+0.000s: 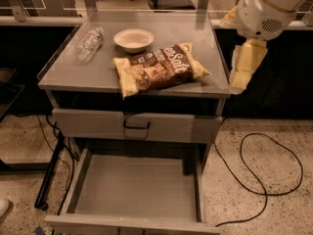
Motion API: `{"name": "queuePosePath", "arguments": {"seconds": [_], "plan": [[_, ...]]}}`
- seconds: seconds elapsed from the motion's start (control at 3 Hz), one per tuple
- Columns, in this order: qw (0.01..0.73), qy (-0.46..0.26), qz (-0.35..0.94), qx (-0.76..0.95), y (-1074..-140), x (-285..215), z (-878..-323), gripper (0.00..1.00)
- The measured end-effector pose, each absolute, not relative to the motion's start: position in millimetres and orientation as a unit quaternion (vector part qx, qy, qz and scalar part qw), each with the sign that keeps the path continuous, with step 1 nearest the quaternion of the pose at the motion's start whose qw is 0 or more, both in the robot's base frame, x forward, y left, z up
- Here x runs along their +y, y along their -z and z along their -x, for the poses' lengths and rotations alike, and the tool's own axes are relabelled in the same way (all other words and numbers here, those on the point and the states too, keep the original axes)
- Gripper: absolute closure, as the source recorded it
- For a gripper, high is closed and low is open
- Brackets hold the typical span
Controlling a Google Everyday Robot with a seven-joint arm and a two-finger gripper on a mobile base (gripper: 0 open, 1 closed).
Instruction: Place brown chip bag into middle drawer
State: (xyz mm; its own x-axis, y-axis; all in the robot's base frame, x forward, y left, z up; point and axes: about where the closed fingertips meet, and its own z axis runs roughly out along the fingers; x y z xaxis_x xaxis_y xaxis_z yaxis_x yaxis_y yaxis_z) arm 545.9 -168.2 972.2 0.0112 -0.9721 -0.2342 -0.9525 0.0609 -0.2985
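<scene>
The brown chip bag (159, 68) lies flat on the grey cabinet top (73, 75), near its front right. It has a dark brown middle with white lettering and pale yellow ends. The middle drawer (137, 187) is pulled out low at the front, and its flat grey floor is bare. My gripper (239, 83) hangs from the white arm just off the cabinet's right edge. It is level with the bag, to its right and apart from it, and holds nothing.
A white bowl (133, 38) and a clear plastic bottle (89, 43) lie behind the bag on the top. A shut drawer front with a black bar handle (136, 125) sits above the open drawer. A black cable (266, 180) loops on the floor at right.
</scene>
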Motion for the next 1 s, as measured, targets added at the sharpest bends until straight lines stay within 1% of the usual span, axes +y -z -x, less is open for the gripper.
{"name": "queuePosePath", "arguments": {"seconds": [0.67, 1.0], "plan": [[0.217, 0.015, 0.72, 0.659, -982, -120, -601, 0.0], [0.217, 0.015, 0.72, 0.659, -982, -120, -601, 0.0]]}}
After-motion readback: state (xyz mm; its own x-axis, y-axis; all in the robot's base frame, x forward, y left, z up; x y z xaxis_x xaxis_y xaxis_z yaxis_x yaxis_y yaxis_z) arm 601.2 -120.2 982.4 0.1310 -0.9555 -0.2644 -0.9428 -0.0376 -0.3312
